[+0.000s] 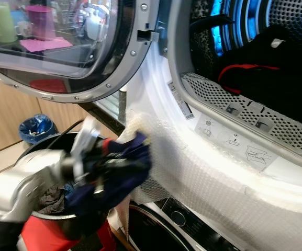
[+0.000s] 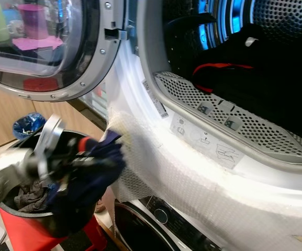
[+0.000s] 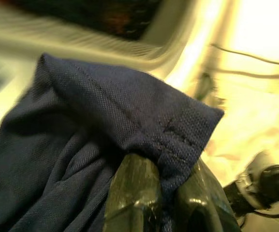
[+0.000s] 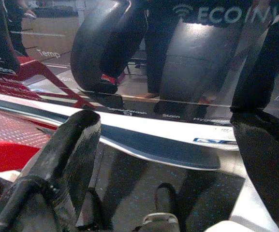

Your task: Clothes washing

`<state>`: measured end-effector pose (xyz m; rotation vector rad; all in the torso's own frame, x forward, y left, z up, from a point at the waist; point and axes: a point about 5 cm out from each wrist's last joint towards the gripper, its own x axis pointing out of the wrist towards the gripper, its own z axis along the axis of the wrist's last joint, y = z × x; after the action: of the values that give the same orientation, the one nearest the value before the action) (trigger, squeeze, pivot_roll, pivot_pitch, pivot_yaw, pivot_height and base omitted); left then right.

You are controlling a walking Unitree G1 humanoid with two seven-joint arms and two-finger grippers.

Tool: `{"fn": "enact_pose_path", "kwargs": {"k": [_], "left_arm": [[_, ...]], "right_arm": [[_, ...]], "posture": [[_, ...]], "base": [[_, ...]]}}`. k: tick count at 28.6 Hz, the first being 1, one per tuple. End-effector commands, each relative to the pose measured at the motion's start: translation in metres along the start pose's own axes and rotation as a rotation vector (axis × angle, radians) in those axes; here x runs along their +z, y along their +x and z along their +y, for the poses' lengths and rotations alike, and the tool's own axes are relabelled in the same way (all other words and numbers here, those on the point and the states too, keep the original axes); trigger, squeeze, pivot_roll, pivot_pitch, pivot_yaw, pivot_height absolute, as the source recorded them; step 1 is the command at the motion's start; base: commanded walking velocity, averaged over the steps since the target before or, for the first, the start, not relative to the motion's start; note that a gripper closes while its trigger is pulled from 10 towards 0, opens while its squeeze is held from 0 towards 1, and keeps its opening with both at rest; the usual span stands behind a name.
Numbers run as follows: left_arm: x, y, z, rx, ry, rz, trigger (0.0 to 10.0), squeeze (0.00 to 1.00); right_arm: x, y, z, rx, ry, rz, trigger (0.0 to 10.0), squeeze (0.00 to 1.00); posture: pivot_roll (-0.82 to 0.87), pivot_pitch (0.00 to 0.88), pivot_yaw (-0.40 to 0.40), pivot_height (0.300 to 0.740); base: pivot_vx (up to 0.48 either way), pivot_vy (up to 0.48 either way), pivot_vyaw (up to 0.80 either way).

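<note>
Above one black basket (image 1: 46, 219), the left pincer (image 3: 166, 193) pinches one navy garment (image 3: 105, 125); right pincer (image 4: 168, 159) spread.

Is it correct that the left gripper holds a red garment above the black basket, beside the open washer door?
Not quite: the garment pinched by the left gripper is dark navy blue, as the left wrist view shows. It is above the black basket, beside the open washer door.

Navy blue garment (image 3: 105, 130) pinched between the black fingers of the left gripper (image 3: 166, 193); just ahead, white bubble-textured wrap (image 1: 213, 172); below it, a black basket (image 1: 62, 219) on what looks like a red stand (image 1: 43, 235).
</note>
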<state>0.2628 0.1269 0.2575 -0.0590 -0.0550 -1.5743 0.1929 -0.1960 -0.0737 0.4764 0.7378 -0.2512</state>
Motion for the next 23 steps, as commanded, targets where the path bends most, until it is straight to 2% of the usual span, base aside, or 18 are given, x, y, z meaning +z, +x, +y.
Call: {"fn": "enact_pose_path", "kwargs": {"k": [1, 7, 8, 9, 11, 12, 13, 14, 16, 21, 23], "left_arm": [[0.002, 0.002, -0.004, -0.026, -0.005, 0.006, 0.0, 0.0], [0.003, 0.003, -0.005, -0.026, -0.019, 0.005, 0.0, 0.0], [0.018, 0.045, 0.0, -0.208, -0.032, -0.131, 0.0, 0.0], [0.026, 0.069, -0.002, -0.306, -0.037, -0.182, 0.0, 0.0], [0.044, 0.101, -0.005, -0.441, -0.017, -0.263, 0.0, 0.0], [0.044, 0.101, -0.005, -0.441, -0.017, -0.263, 0.0, 0.0], [0.051, 0.111, -0.006, -0.473, -0.017, -0.292, 0.0, 0.0], [0.051, 0.111, -0.006, -0.473, -0.017, -0.292, 0.0, 0.0], [0.058, 0.125, -0.006, -0.507, -0.016, -0.301, 0.0, 0.0], [0.054, 0.134, -0.013, -0.574, -0.039, -0.273, 0.0, 0.0], [0.047, 0.134, -0.013, -0.568, -0.065, -0.254, 0.0, 0.0]], "right_arm": [[-0.001, -0.002, -0.01, -0.029, 0.004, 0.004, 10.0, 0.0], [-0.001, -0.002, -0.01, -0.029, 0.004, 0.004, 10.0, 0.0], [0.001, -0.001, -0.004, -0.017, 0.013, -0.008, 10.0, 0.0], [0.001, 0.0, -0.002, -0.012, 0.018, -0.014, 10.0, 0.0], [-0.002, -0.001, -0.003, -0.014, 0.022, -0.009, 10.0, 0.0], [-0.002, -0.001, -0.003, -0.014, 0.022, -0.009, 10.0, 0.0], [-0.004, -0.002, -0.004, -0.016, 0.02, -0.003, 10.0, 0.0], [-0.004, -0.002, -0.004, -0.016, 0.02, -0.003, 10.0, 0.0], [-0.005, -0.002, -0.003, -0.016, 0.018, 0.007, 10.0, 0.0], [-0.005, -0.001, -0.001, -0.015, 0.028, -0.001, 10.0, 0.0], [-0.005, -0.001, 0.0, -0.006, 0.015, -0.006, 10.0, 0.0]], "posture": [[0.29, 0.039, -0.141, 0.74], [0.29, 0.039, -0.141, 0.74], [0.26, 0.015, -0.092, 0.74], [0.26, 0.015, -0.092, 0.74], [0.26, 0.012, -0.091, 0.74], [0.26, 0.012, -0.091, 0.74], [0.27, 0.01, -0.088, 0.74], [0.27, 0.01, -0.088, 0.74], [0.27, 0.001, -0.079, 0.74], [0.25, 0.0, -0.062, 0.74], [0.25, 0.0, -0.056, 0.74]], "base": [[0.0, 0.0, 0.0], [0.0, 0.0, 0.0], [0.0, 0.0, 0.0], [0.0, 0.0, 0.0], [0.0, 0.0, 0.0], [0.0, 0.0, 0.0], [0.0, 0.0, 0.0], [0.0, 0.0, 0.0], [0.0, 0.0, 0.0], [0.0, 0.0, 0.0], [0.0, 0.0, 0.0]]}}
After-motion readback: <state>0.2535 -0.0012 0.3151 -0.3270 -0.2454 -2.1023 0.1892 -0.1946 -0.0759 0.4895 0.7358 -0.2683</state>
